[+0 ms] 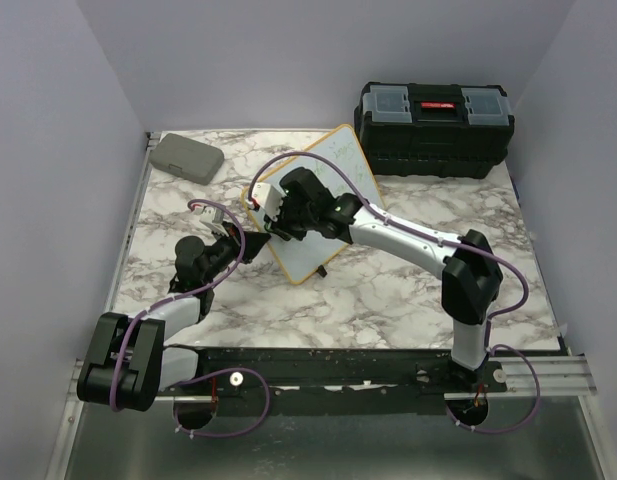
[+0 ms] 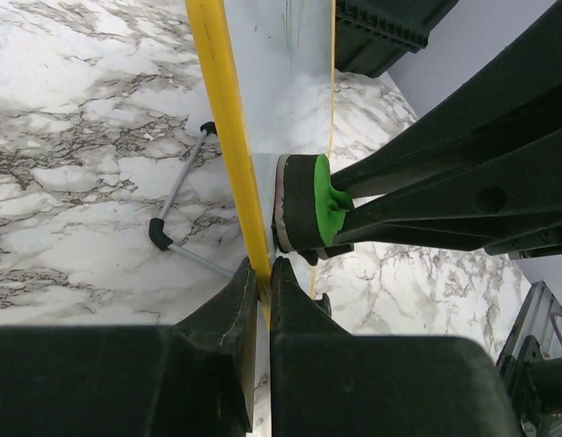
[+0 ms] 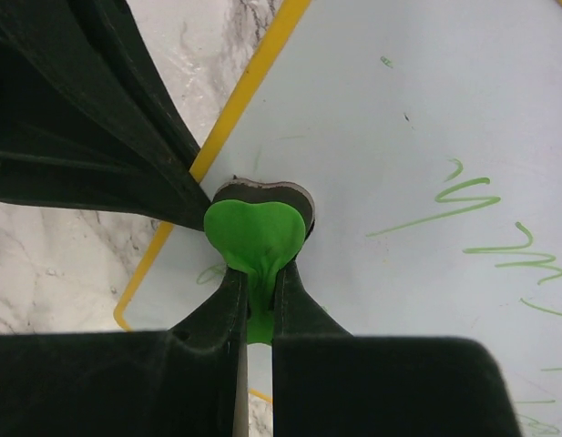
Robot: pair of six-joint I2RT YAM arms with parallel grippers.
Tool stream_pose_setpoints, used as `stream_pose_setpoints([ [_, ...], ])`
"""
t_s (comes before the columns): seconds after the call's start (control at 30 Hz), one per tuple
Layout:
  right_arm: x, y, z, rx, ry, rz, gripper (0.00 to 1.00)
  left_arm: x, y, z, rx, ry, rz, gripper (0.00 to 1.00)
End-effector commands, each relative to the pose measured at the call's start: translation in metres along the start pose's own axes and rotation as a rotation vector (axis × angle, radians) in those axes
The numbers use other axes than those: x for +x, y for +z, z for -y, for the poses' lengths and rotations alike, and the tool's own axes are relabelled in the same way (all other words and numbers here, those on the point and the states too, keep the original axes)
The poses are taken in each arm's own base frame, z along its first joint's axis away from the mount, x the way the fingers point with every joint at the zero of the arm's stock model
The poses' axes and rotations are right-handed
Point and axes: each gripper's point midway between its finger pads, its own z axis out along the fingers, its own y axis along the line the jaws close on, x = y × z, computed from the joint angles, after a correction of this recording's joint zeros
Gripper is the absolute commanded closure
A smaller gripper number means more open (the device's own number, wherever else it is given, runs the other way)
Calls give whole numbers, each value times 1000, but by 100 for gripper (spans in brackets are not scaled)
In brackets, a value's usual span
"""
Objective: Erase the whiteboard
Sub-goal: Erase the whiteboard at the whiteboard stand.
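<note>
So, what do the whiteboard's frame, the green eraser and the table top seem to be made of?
Whiteboard frame: smooth, even yellow, probably plastic or painted wood. Eraser: glossy green plastic handle over a dark pad, perhaps felt. Table: marble pattern, faint sheen; stone or printed laminate, cannot tell.
</note>
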Motion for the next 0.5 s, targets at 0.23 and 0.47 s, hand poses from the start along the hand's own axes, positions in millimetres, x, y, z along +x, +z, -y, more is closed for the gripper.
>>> stream_pose_setpoints([
  [0.23, -23, 5, 34, 184, 97, 41, 99, 5, 1, 10, 66, 75, -30, 100],
  [0.47, -35, 17, 11, 139, 105, 56, 99, 3, 2, 11, 69, 75, -29, 100],
])
